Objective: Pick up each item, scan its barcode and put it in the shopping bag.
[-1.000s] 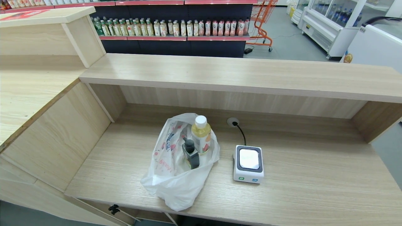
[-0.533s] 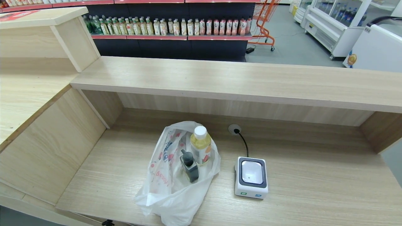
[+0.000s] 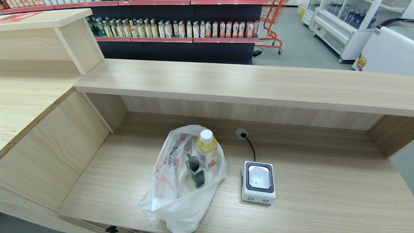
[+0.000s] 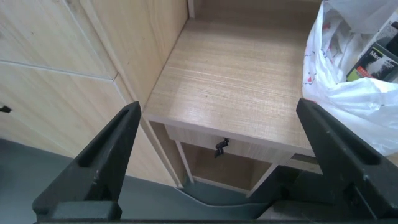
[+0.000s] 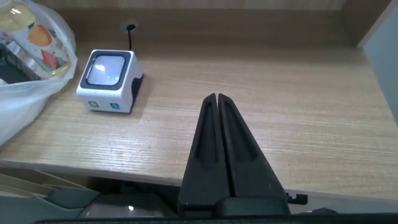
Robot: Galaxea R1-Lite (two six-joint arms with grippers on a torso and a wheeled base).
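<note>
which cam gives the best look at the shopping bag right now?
Head view: the whole shopping bag sits on the counter, mouth open, yellow bottle and dark bottle upright inside. Left wrist view catches one side of it, cut by the frame edge. Right wrist view has a corner at the frame edge.

Wood-grain surface (image 3: 323, 194) spreads out ahead of the right fingers (image 5: 211, 143). Its near edge, with a small black drawer latch (image 4: 220, 148), is seen between the left fingers (image 4: 102, 165). A raised ledge (image 3: 245, 84) lies beyond both pairs of fingers. Farther off (store floor) are a shelf (image 3: 181, 39) of drink bottles (image 3: 181, 29), an orange cart (image 3: 271, 19) and white freezers (image 3: 343, 32).
</note>
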